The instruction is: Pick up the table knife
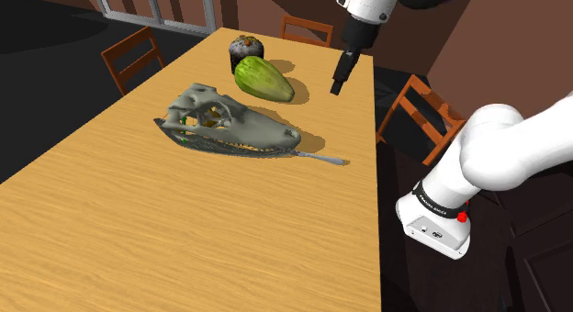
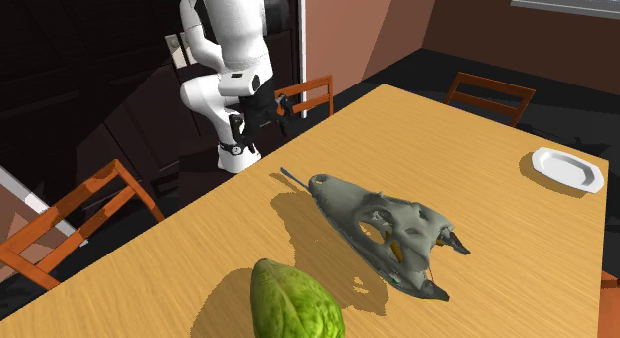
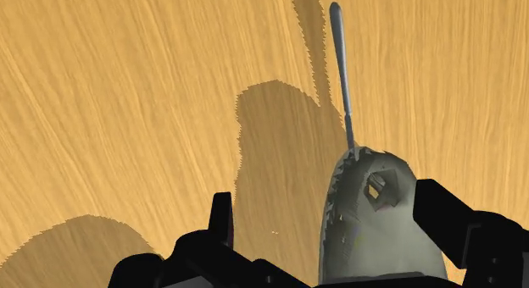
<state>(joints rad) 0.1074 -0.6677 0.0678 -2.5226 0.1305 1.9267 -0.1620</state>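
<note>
- The claw (image 1: 338,84) is held open and empty above the tabletop (image 1: 138,237), seemingly poised for descent.
- The table knife (image 3: 341,66) is laid flat, one end tucked under the skull (image 3: 373,218), so only its free end is judged graspable.

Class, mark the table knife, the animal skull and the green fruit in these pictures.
table knife (image 3: 342,74): wrist view, middle of its bare stretch.
animal skull (image 1: 257,128): shoulder view, top of its snout.
green fruit (image 1: 264,80): shoulder view, middle of its skin.
</note>
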